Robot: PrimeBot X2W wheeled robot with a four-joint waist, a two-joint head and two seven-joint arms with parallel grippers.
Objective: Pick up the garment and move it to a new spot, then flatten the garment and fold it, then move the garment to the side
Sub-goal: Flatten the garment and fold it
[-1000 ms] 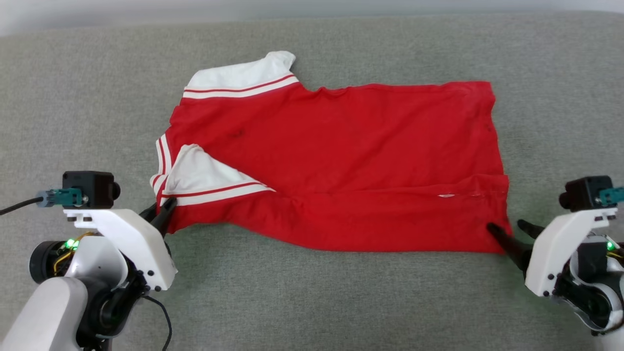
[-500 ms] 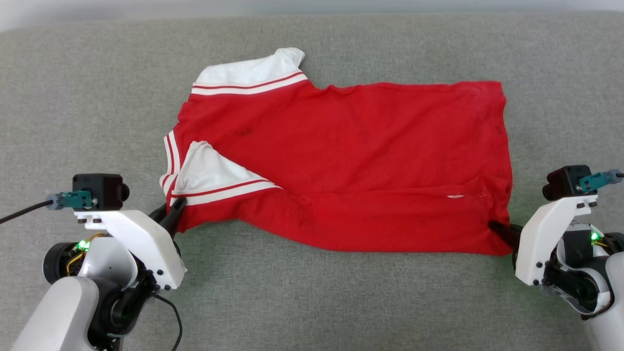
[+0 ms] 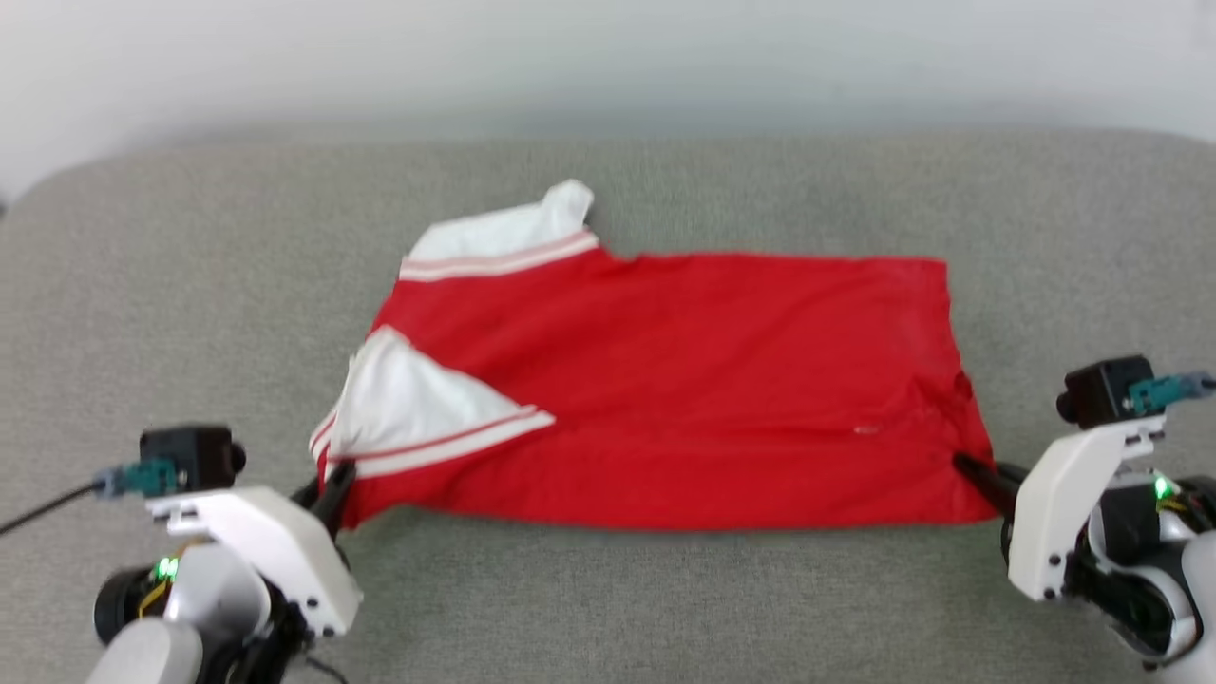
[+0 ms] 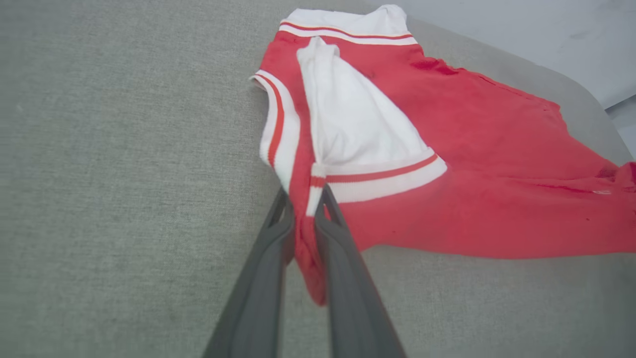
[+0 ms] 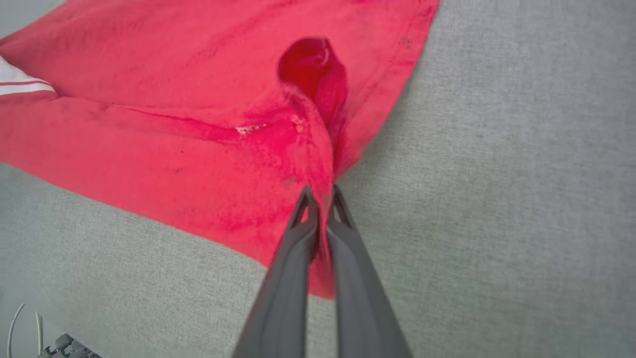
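garment (image 3: 684, 389), frame centre: spread, part folded; left gripper (image 3: 328, 486) and right gripper (image 3: 978, 472) pinch its lower corners; folding, side move remain

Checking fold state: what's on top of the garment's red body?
A white sleeve with striped trim lies folded over the garment; the red fabric beneath it is covered.

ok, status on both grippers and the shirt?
Left gripper: jaws shut on the garment, sleeve-end near corner. Right gripper: jaws shut on its hem-end near corner. Garment spread on the grey cushion. Nothing seen in the way.
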